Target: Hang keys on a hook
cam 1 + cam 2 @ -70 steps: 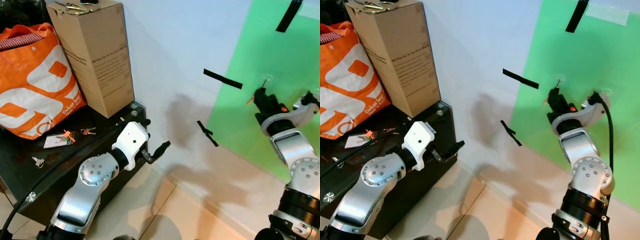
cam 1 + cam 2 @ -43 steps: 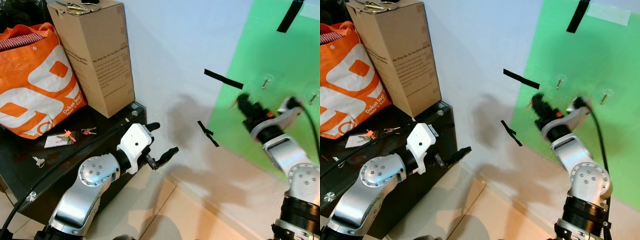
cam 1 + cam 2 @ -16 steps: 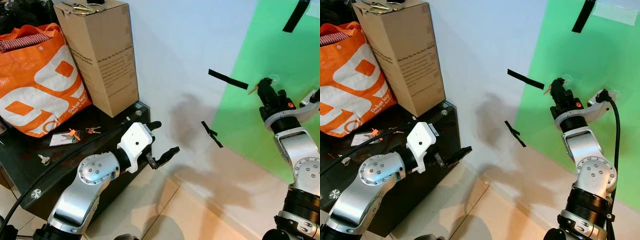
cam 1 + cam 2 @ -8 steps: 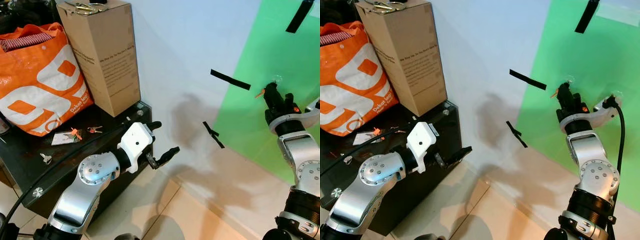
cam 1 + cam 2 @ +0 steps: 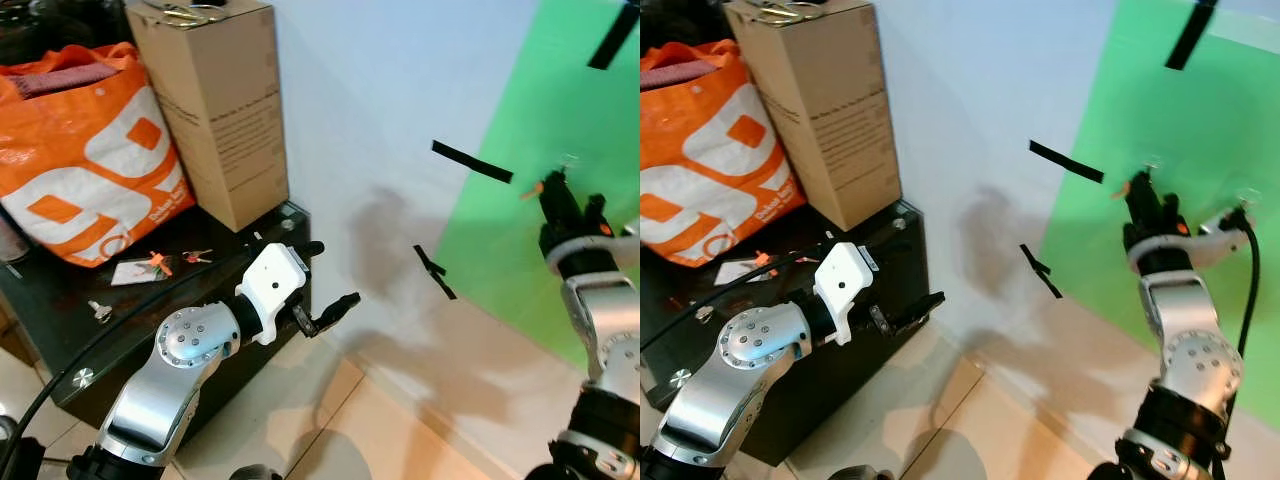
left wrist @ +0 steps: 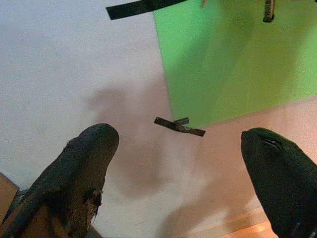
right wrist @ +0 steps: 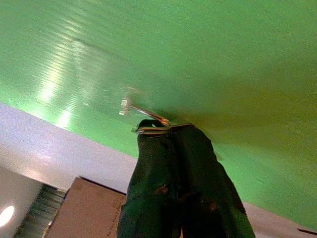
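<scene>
- Since a moment ago, the right gripper (image 5: 1139, 187) is reaching higher on the green sheet (image 5: 1200, 150), its fingers pinching the key ring (image 7: 151, 130).
- That ring is touching the hook (image 7: 130, 105).
- Meanwhile the left gripper (image 5: 325, 278) is hovering beside the black cabinet (image 5: 120, 320), fingers spread apart.

Green panel (image 5: 560, 110) — orange bag (image 5: 80, 170)

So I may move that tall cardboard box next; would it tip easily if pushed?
Probably: the cardboard box is tall, narrow-footed and near the black cabinet's edge. The orange bag beside it might brace one side.
</scene>
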`<state>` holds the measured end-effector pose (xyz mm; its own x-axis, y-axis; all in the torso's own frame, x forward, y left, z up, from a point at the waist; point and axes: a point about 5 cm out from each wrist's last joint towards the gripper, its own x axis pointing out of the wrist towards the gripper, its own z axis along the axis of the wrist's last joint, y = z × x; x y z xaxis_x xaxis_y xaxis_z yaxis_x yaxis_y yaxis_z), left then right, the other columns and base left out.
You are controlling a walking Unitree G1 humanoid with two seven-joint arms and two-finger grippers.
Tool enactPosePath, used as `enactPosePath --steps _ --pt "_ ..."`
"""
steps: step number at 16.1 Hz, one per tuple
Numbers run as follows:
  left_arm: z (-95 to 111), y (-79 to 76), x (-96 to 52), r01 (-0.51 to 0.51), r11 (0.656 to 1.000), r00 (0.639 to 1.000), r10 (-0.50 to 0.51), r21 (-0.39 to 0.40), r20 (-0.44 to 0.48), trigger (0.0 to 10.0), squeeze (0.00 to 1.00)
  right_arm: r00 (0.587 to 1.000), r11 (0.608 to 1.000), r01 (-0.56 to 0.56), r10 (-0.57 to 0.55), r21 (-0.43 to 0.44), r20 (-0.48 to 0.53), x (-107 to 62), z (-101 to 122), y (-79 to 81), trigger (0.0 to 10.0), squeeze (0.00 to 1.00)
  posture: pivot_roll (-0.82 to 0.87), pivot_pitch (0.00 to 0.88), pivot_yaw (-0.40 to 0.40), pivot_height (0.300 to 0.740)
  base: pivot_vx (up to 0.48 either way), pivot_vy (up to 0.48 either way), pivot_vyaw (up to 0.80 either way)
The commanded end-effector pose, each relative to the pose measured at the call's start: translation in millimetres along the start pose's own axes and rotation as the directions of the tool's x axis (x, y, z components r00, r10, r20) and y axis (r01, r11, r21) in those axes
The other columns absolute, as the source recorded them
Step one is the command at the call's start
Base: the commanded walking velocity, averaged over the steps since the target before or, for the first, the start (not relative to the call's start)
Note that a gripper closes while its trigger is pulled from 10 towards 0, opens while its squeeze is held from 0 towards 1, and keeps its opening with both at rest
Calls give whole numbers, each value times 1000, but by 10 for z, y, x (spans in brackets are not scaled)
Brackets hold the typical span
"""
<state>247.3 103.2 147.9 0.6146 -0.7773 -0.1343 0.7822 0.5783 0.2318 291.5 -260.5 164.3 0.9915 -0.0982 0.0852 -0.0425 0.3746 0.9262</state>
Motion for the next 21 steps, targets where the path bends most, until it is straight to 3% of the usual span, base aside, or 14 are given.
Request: enactPosePath --steps 1,5,7,8,10,11,12,13,14,16,17,18,19,21 --pt "11 8 6 7 1000 1000 -7 3 0 10000 0 997 1000 16 -16 8 69 -62 128 -31 10000 0 -5 0 26 740 0 0 0" --pt "1 10 -1 9 1000 1000 -9 6 -2 10000 0 994 999 21 -25 34 108 -138 157 -69 10000 0 -5 0 26 740 0 0 0" --pt "-6 5 -3 10 1000 1000 -10 5 -3 10000 0 996 998 56 -56 0 62 -192 87 -138 10000 0 -9 0 27 740 0 0 0" --pt "-10 1 -5 11 1000 1000 -11 4 -3 10000 0 998 994 66 -64 -86 17 -211 25 -150 10000 0 -11 0 27 740 0 0 0" --pt "-32 10 -18 -27 1000 1000 27 3 -11 10000 0 994 948 41 -70 -315 -80 -255 -119 -107 10000 0 -20 0 30 740 0 0 0" --pt "-84 75 -29 -142 990 989 142 7 -28 10000 0 983 857 -25 -71 -515 -168 -309 -271 -33 10000 0 -28 0 29 740 0 0 0" --pt "-84 75 -29 -142 990 989 142 7 -28 10000 0 983 857 -25 -71 -515 -168 -309 -271 -33 10000 0 -28 0 29 740 0 0 0" --pt "-159 172 -38 -287 958 956 288 22 -63 10000 0 963 726 -139 -61 -674 -264 -383 -467 77 10000 0 -34 0 25 740 0 0 0" --pt "-191 206 -42 -354 935 932 355 25 -73 10000 0 951 614 -214 -46 -760 -306 -415 -606 166 10000 0 -35 0 22 740 0 0 0" --pt "-191 212 -31 -423 906 905 422 -5 -57 10000 0 950 434 -259 -45 -863 -308 -404 -780 243 10000 0 -36 0 15 740 0 0 0" --pt "-197 217 -28 -439 898 897 438 -6 -62 10000 0 952 395 -261 -44 -881 -302 -400 -814 257 10000 0 -36 0 15 740 0 0 0" --pt "-190 231 -21 -484 875 874 482 -13 -54 10000 0 959 280 -262 -33 -924 -282 -377 -920 288 10000 0 -33 0 8 740 0 -289 0" --pt "-189 230 -15 -490 872 871 489 -13 -51 10000 0 959 290 -259 -33 -921 -281 -377 -932 292 10000 0 -28 0 3 740 0 -480 0" --pt "-194 231 -17 -503 864 864 502 -7 -47 10000 0 963 358 -242 -30 -902 -270 -375 -913 291 10000 0 -23 0 -2 740 0 -480 0"
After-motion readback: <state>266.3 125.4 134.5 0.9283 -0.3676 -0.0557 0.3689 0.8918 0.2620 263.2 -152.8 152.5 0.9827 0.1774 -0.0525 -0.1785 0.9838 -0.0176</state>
